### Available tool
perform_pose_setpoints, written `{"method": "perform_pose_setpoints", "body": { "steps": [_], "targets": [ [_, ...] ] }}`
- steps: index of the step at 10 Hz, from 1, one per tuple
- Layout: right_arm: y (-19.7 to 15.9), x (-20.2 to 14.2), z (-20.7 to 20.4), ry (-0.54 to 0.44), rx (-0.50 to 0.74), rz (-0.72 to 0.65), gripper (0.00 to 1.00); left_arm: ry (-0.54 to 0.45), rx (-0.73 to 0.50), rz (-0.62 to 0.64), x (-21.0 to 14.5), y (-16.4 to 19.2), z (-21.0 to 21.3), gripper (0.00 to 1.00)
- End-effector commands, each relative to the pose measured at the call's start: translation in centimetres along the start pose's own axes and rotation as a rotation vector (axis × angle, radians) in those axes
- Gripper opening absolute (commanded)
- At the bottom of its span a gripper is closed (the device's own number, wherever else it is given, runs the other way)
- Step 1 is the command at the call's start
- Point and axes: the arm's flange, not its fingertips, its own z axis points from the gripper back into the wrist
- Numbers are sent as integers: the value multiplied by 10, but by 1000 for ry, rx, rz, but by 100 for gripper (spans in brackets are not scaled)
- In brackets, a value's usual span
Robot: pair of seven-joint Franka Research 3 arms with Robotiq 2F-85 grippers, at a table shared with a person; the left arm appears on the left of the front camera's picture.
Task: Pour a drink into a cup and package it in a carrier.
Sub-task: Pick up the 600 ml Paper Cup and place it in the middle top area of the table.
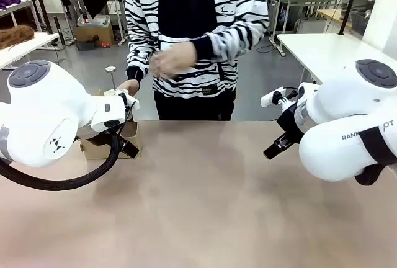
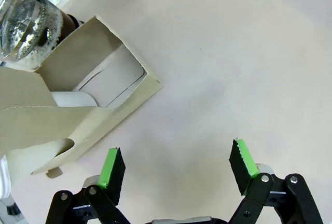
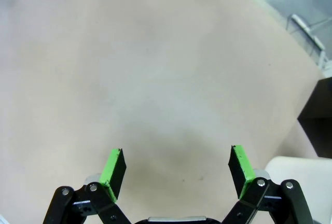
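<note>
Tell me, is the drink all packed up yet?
Not yet, it seems. The carrier stands open on the table, with the carafe by it. Something white shows inside it, maybe a cup. Both the left gripper and right gripper are open, holding nothing. Whether pouring happened, I cannot tell.

From where I stand I count one cardboard carrier [image 2: 31,123], one glass carafe [image 2: 23,22], one white cup [image 2: 72,98], one person [image 1: 186,7], and two grippers: left gripper [image 2: 176,157], right gripper [image 3: 176,157].
</note>
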Motion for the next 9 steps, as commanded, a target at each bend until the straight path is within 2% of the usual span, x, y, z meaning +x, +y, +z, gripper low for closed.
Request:
{"method": "perform_pose_setpoints", "body": {
  "steps": [1, 3, 5, 6, 8, 9],
  "targets": [
    [-18, 27, 29, 24, -1, -63, 100, 0, 0, 0, 0, 0, 0, 100],
    [-58, 53, 83, -32, 12, -79, 100, 0, 0, 0, 0, 0, 0, 100],
    [-123, 46, 127, -106, 112, -73, 100, 0, 0, 0, 0, 0, 0, 100],
    [-169, 20, 151, -186, 205, -39, 100, 0, 0, 0, 0, 0, 0, 100],
    [-231, -27, 158, -333, 309, 25, 100, 0, 0, 0, 0, 0, 0, 100],
    [-254, -60, 151, -479, 355, 66, 100, 0, 0, 0, 0, 0, 0, 100]
  ]
}}
